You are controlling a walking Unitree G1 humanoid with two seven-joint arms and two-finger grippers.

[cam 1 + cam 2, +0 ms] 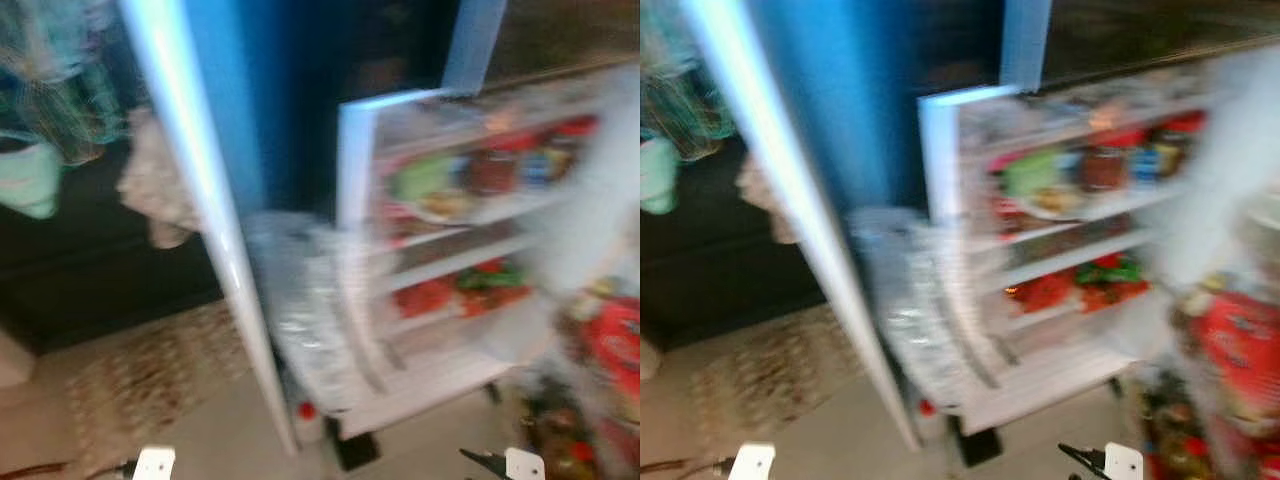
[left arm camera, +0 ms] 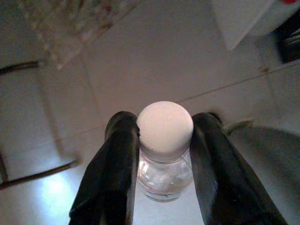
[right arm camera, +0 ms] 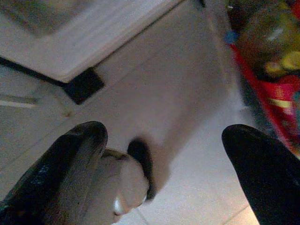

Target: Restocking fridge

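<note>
the head views are blurred. an open fridge [image 1: 450,280] stands ahead, its shelves [image 1: 470,205] crowded with red and green packages and jars too smeared to name. a separate panel [image 1: 200,200] — blue with a pale edge — juts out toward the camera and cuts across the left of the scene, between the robot and a dark cabinet [image 1: 90,270] where a cloth [image 1: 155,190] hangs. a patterned rug [image 1: 150,380] lies on the tiled floor [image 2: 187,56] before that cabinet. at the right edge sits a heap of red packaged goods [image 1: 605,350].

the left gripper [image 2: 161,140] is clamped on a small clear bottle [image 2: 165,154] with a white cap, one black finger on each side of its neck, held above the floor tiles. the right gripper [image 3: 164,150] has its fingers [image 3: 262,164] spread wide apart with a pale object visible between them, hanging over the floor near the fridge's lower corner — red packaging lies just beside it.
</note>
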